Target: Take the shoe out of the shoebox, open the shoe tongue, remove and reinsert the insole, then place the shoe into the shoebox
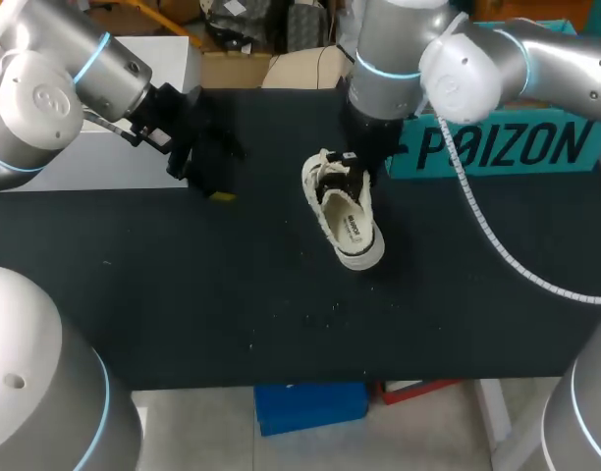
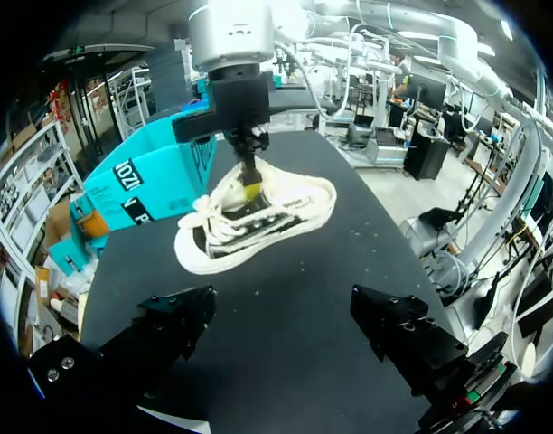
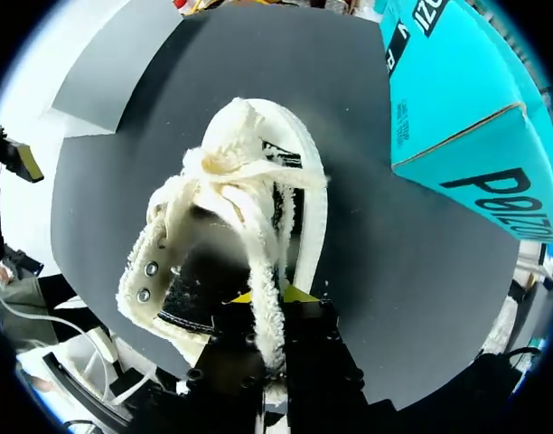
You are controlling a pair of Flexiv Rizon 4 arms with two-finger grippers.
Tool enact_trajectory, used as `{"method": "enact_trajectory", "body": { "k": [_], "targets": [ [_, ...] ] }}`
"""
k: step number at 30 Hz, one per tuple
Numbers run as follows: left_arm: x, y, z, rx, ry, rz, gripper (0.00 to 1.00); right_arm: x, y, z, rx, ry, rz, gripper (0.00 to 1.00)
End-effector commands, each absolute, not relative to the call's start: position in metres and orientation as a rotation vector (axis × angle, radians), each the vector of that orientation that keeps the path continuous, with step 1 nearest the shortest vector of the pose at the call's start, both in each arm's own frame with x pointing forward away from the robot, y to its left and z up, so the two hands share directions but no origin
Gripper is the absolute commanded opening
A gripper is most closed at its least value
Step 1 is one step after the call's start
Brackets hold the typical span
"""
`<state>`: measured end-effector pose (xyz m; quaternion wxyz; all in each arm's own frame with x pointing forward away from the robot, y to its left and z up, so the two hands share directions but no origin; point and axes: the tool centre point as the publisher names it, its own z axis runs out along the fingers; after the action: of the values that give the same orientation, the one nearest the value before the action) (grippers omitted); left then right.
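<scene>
Shoe (image 1: 350, 221) tongue (image 3: 258, 244) sits pinched in right gripper (image 3: 269, 297); left gripper (image 2: 281, 316), well apart, gapes wide, empty

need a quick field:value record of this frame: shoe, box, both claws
shoe: cream low-top canvas sneaker, on the black table, outside the box
insole: insole in place inside the sneaker
box: teal cardboard shoebox, beside the sneaker, not touching it
right claw: shut on the fuzzy strip at the sneaker's throat
left claw: open, empty, off to the sneaker's side
</scene>
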<state>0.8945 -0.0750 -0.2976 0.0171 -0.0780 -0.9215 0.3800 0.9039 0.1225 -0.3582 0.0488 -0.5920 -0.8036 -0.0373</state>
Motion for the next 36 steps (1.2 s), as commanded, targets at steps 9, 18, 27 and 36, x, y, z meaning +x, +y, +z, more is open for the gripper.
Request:
{"method": "enact_trajectory", "body": {
  "k": [9,18,27,36],
  "targets": [
    [0.893,-0.075,-0.299,-0.242,-2.869,1.184,1.0,0.956,0.033,-0.176,-0.125,-3.256,0.364,0.0],
    [0.893,-0.075,-0.299,-0.242,-2.869,1.184,1.0,0.956,0.033,-0.176,-0.125,-3.256,0.364,0.0],
    [0.893,-0.075,-0.299,-0.242,-2.869,1.184,1.0,0.956,0.033,-0.176,-0.125,-3.256,0.364,0.0],
    [0.893,-0.075,-0.299,-0.242,-2.869,1.184,1.0,0.991,0.007,-0.168,-0.05,-3.271,0.417,0.0]
  ]
}}
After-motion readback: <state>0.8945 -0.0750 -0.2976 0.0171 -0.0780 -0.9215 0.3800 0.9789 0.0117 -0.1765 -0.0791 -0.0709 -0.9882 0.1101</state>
